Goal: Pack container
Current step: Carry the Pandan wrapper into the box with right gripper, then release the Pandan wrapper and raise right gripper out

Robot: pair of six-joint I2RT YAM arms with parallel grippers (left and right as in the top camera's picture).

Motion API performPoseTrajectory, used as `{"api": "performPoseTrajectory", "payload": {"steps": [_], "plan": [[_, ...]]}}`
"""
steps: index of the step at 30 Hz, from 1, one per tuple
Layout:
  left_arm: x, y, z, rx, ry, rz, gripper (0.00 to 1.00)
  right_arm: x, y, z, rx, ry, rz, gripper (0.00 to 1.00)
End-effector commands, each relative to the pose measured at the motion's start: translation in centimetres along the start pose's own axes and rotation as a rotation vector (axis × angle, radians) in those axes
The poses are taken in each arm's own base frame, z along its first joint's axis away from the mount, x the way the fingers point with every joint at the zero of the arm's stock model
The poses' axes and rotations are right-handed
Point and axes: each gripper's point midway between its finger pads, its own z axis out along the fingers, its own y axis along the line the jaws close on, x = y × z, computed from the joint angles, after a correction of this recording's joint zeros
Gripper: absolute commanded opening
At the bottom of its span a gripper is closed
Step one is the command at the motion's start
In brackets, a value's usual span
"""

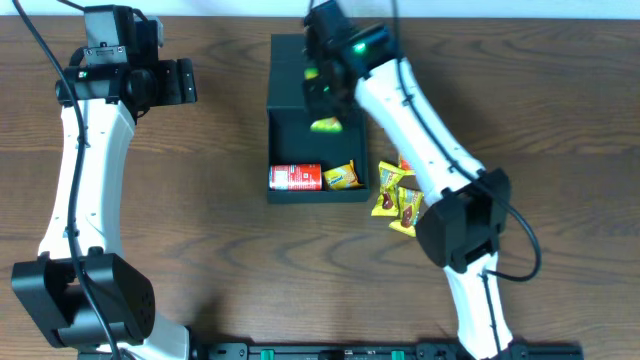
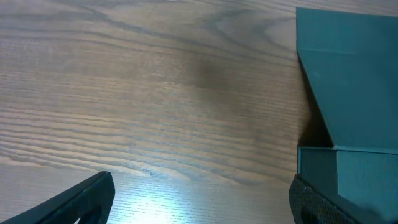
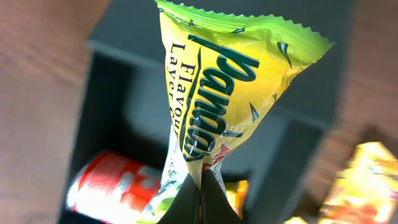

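The yellow-green snack packet (image 3: pixel 236 93) is filling the right wrist view, pinched around its middle between the closed fingers of the right gripper (image 3: pixel 200 199). The dark teal container (image 1: pixel 318 196) is lying directly beneath that gripper with its flap lid thrown open on the far side. Under the gripper and a little toward the arm's base, a red can (image 1: pixel 295 177) and a small yellow packet (image 1: pixel 342 177) are already occupying one end of the floor. More loose packets (image 1: pixel 395 200) are waiting on the table just outside the box wall, beside the right arm.

The left gripper (image 2: pixel 202 196) is hovering with its jaws spread wide and empty, with the container's edge off to its side.

The step appears to be placing the packet. To do it well, the gripper should be lowering over the bare floor and clear of the can, getting the packet below the rim before the fingers part.
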Motion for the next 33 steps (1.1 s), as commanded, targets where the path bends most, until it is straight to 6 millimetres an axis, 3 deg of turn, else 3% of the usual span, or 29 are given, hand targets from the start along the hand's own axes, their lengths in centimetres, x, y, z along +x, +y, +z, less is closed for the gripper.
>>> {"api": "performPoseTrajectory", "payload": {"steps": [1, 9, 22, 23, 28, 30, 33], "plan": [[-0.1, 0.1, 0.2, 0.0, 0.004, -0.013, 0.91, 0.8, 1.6, 1.5, -0.02, 0.033, 0.008, 0.02], [-0.1, 0.5, 0.2, -0.019, 0.004, 0.037, 0.95, 3.1, 4.0, 5.1, -0.001, 0.117, 0.024, 0.02], [-0.1, 0.7, 0.2, -0.029, 0.004, 0.041, 0.96, 4.2, 4.9, 6.5, 0.053, 0.135, 0.059, 0.02], [-0.1, 0.7, 0.2, -0.029, 0.004, 0.041, 0.96, 4.3, 4.9, 6.8, 0.056, 0.141, 0.059, 0.03], [-0.1, 0.7, 0.2, -0.029, 0.004, 0.041, 0.96, 4.3, 4.8, 7.0, 0.059, 0.143, 0.058, 0.52], [-0.1, 0.7, 0.2, -0.029, 0.004, 0.041, 0.96, 4.2, 4.8, 7.0, 0.058, 0.139, 0.06, 0.55], [-0.1, 0.7, 0.2, -0.029, 0.004, 0.041, 0.96, 3.9, 4.7, 6.1, 0.054, 0.128, 0.059, 0.47]]}}
